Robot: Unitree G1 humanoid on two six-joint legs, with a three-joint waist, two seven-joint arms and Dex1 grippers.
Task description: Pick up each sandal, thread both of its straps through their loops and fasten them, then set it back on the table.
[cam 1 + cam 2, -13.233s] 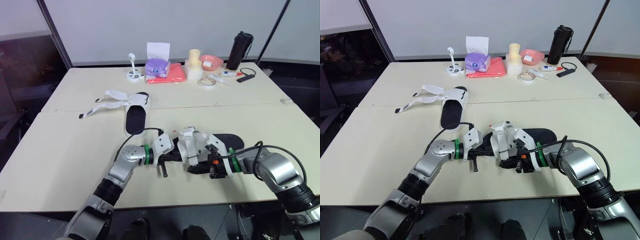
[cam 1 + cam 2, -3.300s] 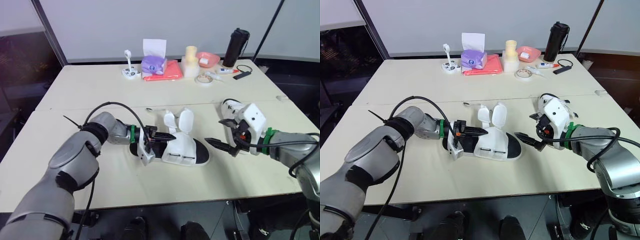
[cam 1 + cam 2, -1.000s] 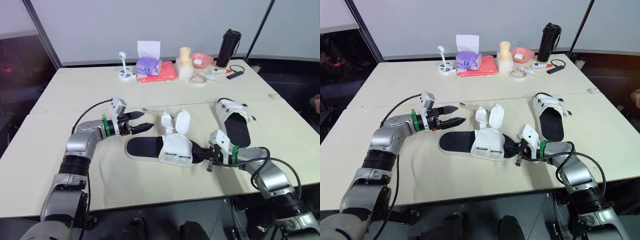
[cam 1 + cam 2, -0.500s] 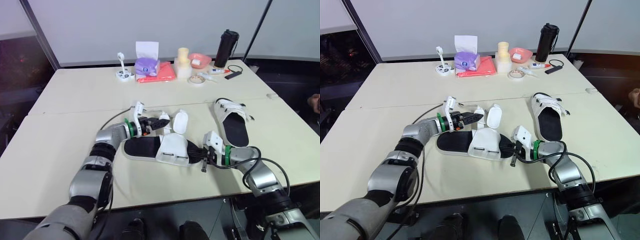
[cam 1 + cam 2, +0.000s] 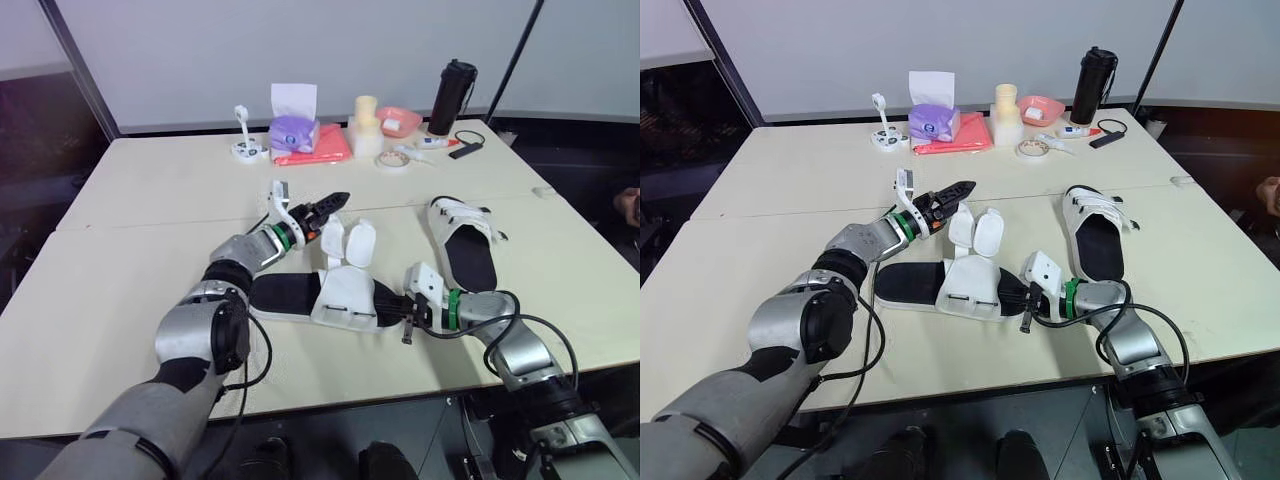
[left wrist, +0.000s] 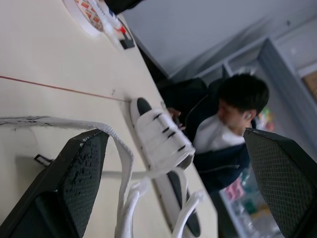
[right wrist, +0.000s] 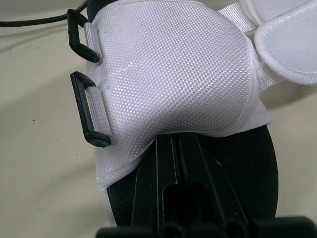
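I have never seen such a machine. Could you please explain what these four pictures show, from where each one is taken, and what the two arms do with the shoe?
This is a humanoid robot with two arms, each ending in a gripper with two black fingers. Two pictures come from cameras in its head, looking down over the table. The other two come from a camera on each wrist. On the table lie an unfastened sandal with its straps loose, and a second sandal with its straps closed. At the far edge stand a tissue box, a black bottle and some small items. The left gripper is open and holds nothing, near the loose straps. The right gripper lies on the unfastened sandal's sole, under its white upper. Whether it grips, I cannot tell. The left wrist picture also catches a person beyond the table.
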